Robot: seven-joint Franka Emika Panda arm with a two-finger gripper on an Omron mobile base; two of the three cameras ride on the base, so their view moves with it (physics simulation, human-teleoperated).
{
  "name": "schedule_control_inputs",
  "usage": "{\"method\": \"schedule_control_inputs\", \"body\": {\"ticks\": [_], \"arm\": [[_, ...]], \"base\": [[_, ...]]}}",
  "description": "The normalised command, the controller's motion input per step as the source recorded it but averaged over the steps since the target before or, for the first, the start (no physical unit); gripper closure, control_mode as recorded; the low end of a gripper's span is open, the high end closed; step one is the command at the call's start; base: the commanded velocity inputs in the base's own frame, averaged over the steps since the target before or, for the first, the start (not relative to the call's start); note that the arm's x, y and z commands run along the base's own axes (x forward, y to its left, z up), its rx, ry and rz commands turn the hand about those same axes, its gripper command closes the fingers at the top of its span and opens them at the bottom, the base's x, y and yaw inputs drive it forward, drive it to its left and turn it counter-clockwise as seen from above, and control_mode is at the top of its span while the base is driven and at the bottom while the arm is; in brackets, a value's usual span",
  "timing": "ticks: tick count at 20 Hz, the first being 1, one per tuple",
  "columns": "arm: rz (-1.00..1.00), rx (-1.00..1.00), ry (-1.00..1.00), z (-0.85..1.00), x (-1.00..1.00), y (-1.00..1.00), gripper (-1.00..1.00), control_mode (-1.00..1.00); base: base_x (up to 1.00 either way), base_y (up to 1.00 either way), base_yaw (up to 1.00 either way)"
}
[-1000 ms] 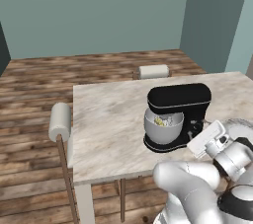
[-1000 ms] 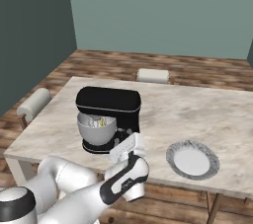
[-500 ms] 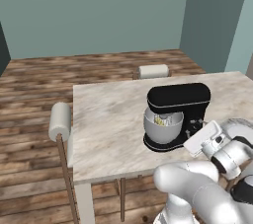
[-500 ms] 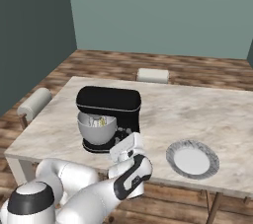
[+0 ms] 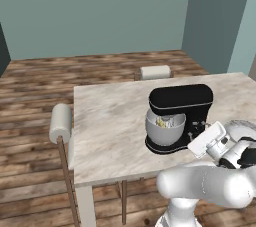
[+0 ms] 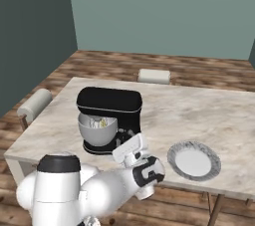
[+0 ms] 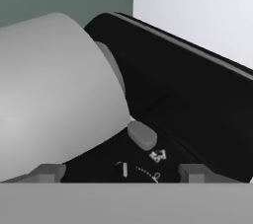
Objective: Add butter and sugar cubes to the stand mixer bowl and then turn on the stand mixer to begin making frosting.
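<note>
Reaching in close to the stand mixer [image 6: 109, 118], the gripper [image 7: 122, 170] sits at its right side with the jaws spread wide and holding nothing. A small grey knob [image 7: 142, 135] lies just ahead of and between the fingertips [image 7: 47, 171], so the coming move looks like a short push forward onto that control. The mixer is glossy black with a rounded head; its bowl [image 5: 164, 128] is smooth, deep silver-grey metal, with pale yellowish pieces inside, probably the butter and sugar. It stands on a marbled worktop [image 5: 110, 126], with a shallow grey plate [image 6: 193, 160] to its right.
</note>
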Motion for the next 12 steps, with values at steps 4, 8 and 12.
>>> {"method": "schedule_control_inputs", "body": {"ticks": [4,8,12], "arm": [[-0.08,-0.02,0.00,-0.16,0.46,0.03,1.00,-1.00],[-0.08,0.00,0.00,-0.07,0.51,0.00,1.00,-1.00],[-0.06,0.00,0.01,0.00,0.57,0.11,1.00,-1.00]], "base": [[0.00,0.00,0.00],[0.00,0.00,0.00],[0.00,0.00,0.00]]}}
